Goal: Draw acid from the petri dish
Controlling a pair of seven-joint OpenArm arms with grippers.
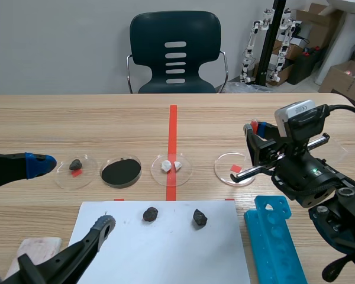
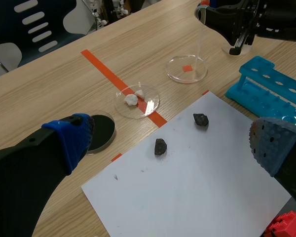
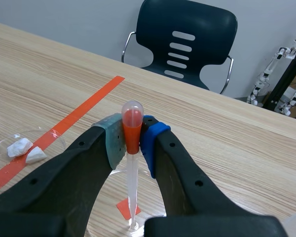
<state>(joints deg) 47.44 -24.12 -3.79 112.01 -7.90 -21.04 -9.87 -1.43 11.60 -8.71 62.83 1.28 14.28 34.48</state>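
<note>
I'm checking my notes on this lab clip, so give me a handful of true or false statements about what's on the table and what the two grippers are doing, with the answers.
1. The right gripper is shut on a dropper with an orange-red bulb. True.
2. The dropper's tip points down into the dish of white lumps. False: it points down into the clear petri dish that lies over a red square.
3. Two dark rocks lie on the white paper. True.
4. The left gripper holds a rock. False: it is open and holds nothing.
5. The blue rack stands on the white paper. False: it stands beside the paper, off it.
</note>
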